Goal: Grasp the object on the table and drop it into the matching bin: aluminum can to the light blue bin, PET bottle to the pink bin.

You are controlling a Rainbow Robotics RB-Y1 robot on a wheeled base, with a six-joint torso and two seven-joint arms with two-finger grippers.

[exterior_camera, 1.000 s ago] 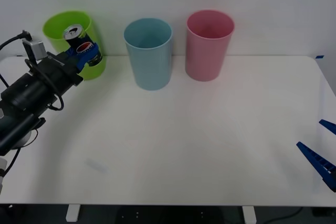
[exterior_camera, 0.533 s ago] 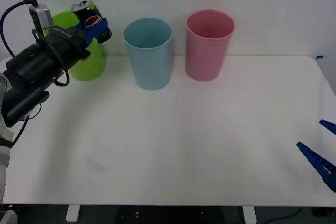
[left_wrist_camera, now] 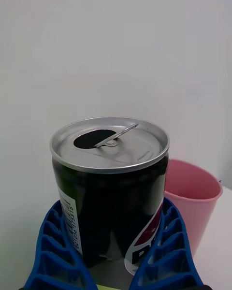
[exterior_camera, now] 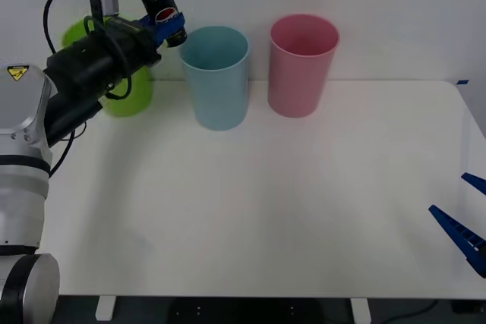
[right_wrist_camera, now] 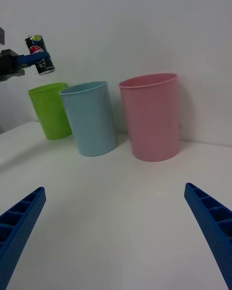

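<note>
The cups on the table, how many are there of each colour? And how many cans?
Lime green bin: 1
Light blue bin: 1
Pink bin: 1
Aluminum can, held up in the left gripper: 1
Total: 4 things, 3 bins and 1 can.

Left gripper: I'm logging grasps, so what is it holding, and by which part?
The left gripper holds the aluminum can by its lower sides, upright.

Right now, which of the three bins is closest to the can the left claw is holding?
The light blue bin: the aluminum can in the left claw hangs just beside its rim, closer than the lime green bin or pink bin.
</note>
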